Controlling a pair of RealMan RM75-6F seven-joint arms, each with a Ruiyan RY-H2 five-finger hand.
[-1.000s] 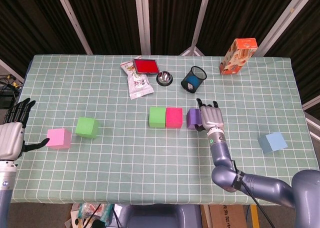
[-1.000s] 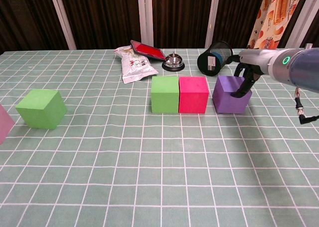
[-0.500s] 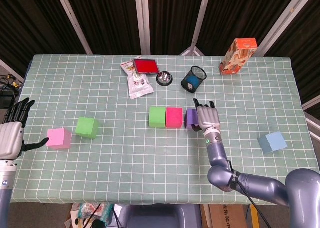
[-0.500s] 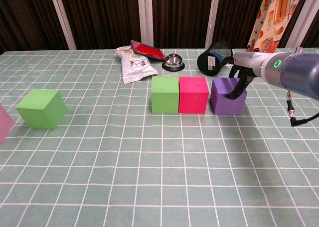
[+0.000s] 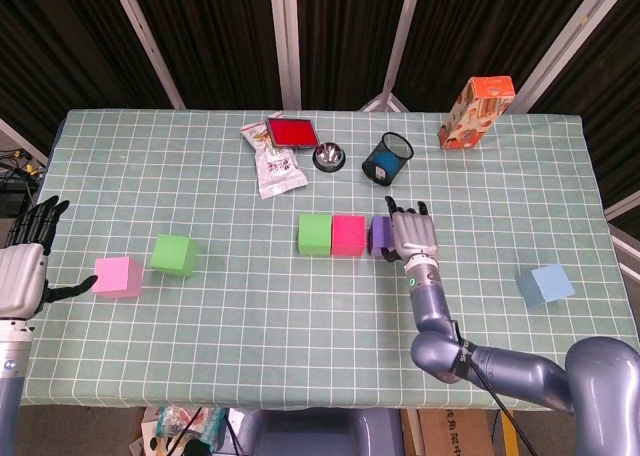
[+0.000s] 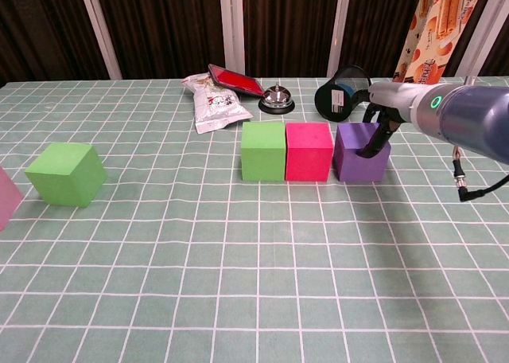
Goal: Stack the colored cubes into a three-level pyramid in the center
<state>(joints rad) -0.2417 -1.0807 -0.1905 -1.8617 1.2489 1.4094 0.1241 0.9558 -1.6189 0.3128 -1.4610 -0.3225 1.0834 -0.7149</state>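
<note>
Dark curtains with pale posts are standing behind the worktop (image 5: 250, 326), which is being covered by a green checked cloth. At its middle, a base row is being formed: a green cube (image 6: 263, 150), a red-pink cube (image 6: 308, 151) touching it, and a purple cube (image 6: 360, 152) at the row's 3 o'clock end, just beside the red-pink one with a thin gap being left. The right robot hand (image 5: 412, 235) is being kept curled around the purple cube, thumb at its near side and fingers bent at its far side; the cube is being held between them, so a grasp rather than a mere push appears to be in hand. The step is judged to be the closing-up of the bottom level.

Compared with a second ago, the purple cube is being seen nearer the red-pink cube, and the right robot hand with it.

Three cubes are waiting: a second green cube (image 5: 173, 255) and a pink cube (image 5: 117, 276) at 9 o'clock, a light blue cube (image 5: 545, 285) at 4 o'clock. The left robot hand (image 5: 25, 266) is being held spread and empty near the pink cube. Next, a last small nudge is probably being called for, then a clean withdrawal so the row is not disturbed, and a fetch for the second level.
</note>
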